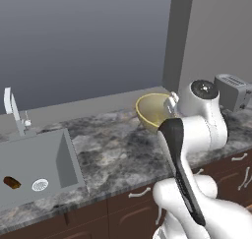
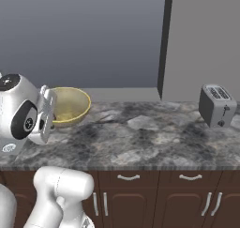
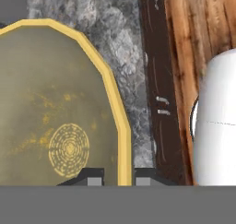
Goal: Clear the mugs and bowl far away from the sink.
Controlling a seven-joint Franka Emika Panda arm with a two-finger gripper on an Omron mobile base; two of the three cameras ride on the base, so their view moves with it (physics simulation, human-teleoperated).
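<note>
Gripper pinches the bowl by its rim, one fingertip inside the wall, the other outside, jaws closed narrow on that thin yellow edge. Bowl looks tilted and lifted off the counter in both base views, hanging at the arm's wrist roughly mid-counter, well apart from the sink at the counter's left end. Hand view looks down past the rim at the counter's front edge, the dark cabinet fronts and wood floor beyond, but the bowl sits well back from that front edge. Main risk, judged: a rim pinch on a wide shallow bowl is lopsided, so a fast swing or wrist roll could let it pivot or slip out, and nearer the front edge it would drop to the floor rather than back on stone. Second risk: the toaster stands near the counter's right end by the back; carrying too far right could knock it. Open room: broad bare stone between bowl and toaster, good for setting down toward the middle-back, away from the front edge. A small dark brown thing lies in the sink basin beside the drain, can't tell what. Faucet at the sink's back edge, out of the way. Mugs not located in these frames.
</note>
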